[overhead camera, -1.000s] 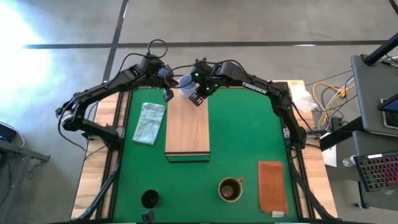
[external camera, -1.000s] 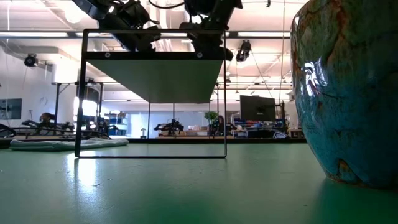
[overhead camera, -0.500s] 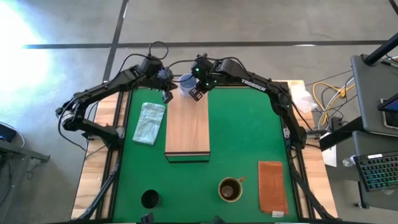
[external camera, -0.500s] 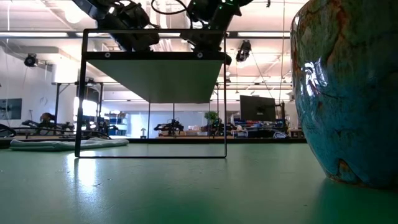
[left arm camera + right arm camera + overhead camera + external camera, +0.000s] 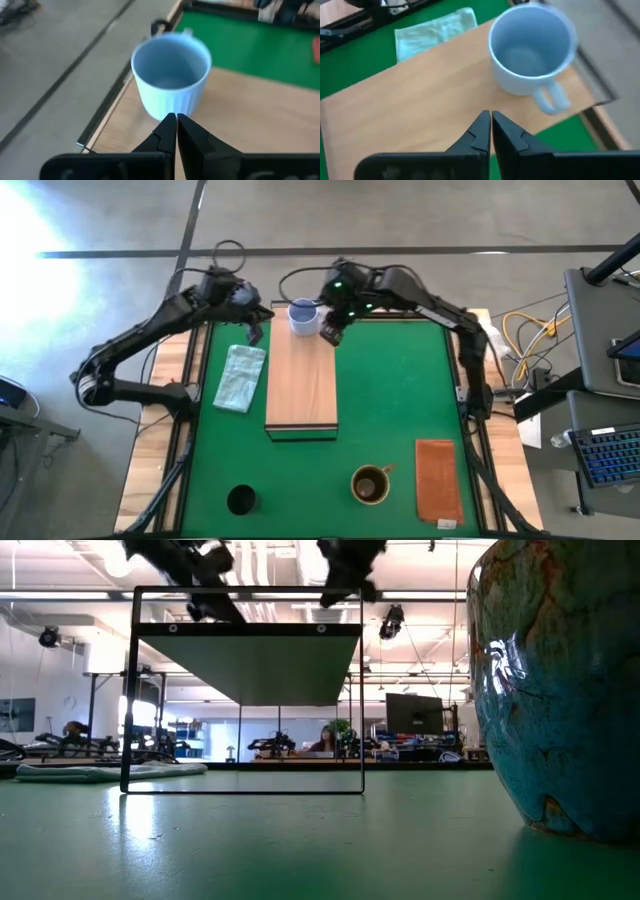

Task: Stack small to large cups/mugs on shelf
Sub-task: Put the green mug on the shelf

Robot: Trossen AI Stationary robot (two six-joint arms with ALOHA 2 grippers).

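Note:
The pale blue-white mug (image 5: pixel 302 316) stands upright by its base on the far end of the light-wood shelf (image 5: pixel 301 380); it also shows in the left wrist view (image 5: pixel 171 75) and the right wrist view (image 5: pixel 531 47). My left gripper (image 5: pixel 250 332) is shut and hangs off the shelf's left side, near the mug. My right gripper (image 5: pixel 331 334) is shut and hangs at the shelf's right edge, near the mug. The brown mug (image 5: pixel 370 484) and the small black cup (image 5: pixel 241 500) stand on the green table near its front edge.
A folded pale green cloth (image 5: pixel 240 377) lies on the table left of the shelf. A reddish-brown mat (image 5: pixel 438 480) lies at the front right. In the low view a large blue-green glazed vessel (image 5: pixel 560 690) fills the right side.
Both grippers have risen a little and are still near the blue-white mug. The mug stays upright at the shelf's far end.

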